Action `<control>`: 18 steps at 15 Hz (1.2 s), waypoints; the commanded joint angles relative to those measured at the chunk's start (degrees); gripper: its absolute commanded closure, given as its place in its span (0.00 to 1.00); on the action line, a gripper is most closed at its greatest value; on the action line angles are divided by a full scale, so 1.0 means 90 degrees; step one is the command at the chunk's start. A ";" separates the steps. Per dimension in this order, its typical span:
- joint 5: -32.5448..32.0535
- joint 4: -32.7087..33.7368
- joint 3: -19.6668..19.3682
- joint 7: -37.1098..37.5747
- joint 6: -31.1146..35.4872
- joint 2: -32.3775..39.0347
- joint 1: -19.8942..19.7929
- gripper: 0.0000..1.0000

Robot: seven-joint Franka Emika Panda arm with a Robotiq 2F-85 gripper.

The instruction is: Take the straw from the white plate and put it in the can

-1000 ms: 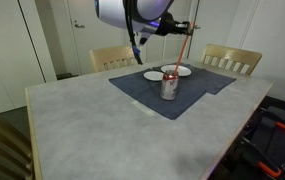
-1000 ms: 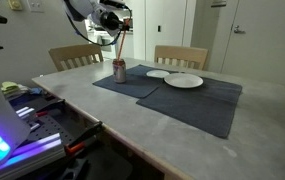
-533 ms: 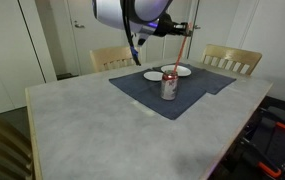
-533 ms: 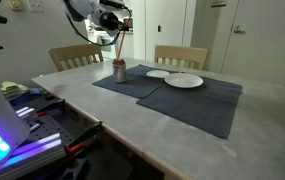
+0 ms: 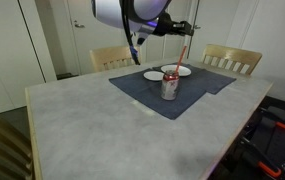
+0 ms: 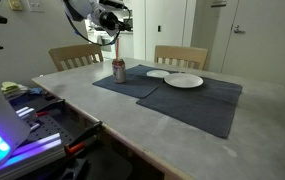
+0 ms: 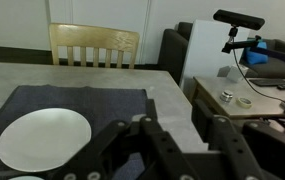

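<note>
My gripper (image 5: 183, 29) hangs high over the far part of the table, opening and no longer holding the red-orange straw (image 5: 185, 55). The straw stands nearly upright, its lower end in the can (image 5: 169, 87). In an exterior view the gripper (image 6: 117, 26) is right over the can (image 6: 120, 70). The wide white plate (image 5: 179, 70) (image 6: 184, 81) lies empty on the dark mat beside the can. It also shows in the wrist view (image 7: 42, 140). The straw is out of the wrist view, but the fingers show in it.
A smaller white dish (image 5: 154, 75) (image 6: 158, 73) lies next to the plate. Dark placemats (image 5: 147, 95) (image 6: 197, 100) cover the far half of the grey table. Wooden chairs (image 5: 230, 60) (image 6: 180, 56) stand behind it. A cluttered side shelf (image 7: 244, 95) shows in the wrist view.
The gripper has hardly moved. In an exterior view the straw stands a little steeper and its visible length looks shorter than before.
</note>
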 commanded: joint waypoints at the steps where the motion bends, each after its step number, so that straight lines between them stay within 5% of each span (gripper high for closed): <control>1: 0.0001 0.0174 0.0026 -0.0141 -0.0071 0.0071 0.0000 0.25; 5: 0.0018 0.0215 0.0024 -0.0125 -0.0073 -0.0032 -0.0019 0.00; 12: 0.0922 0.0612 -0.0022 0.0074 0.0417 -0.0681 -0.0503 0.00; 18: 0.1827 0.0576 -0.0225 0.0518 0.1617 -0.1403 -0.0927 0.00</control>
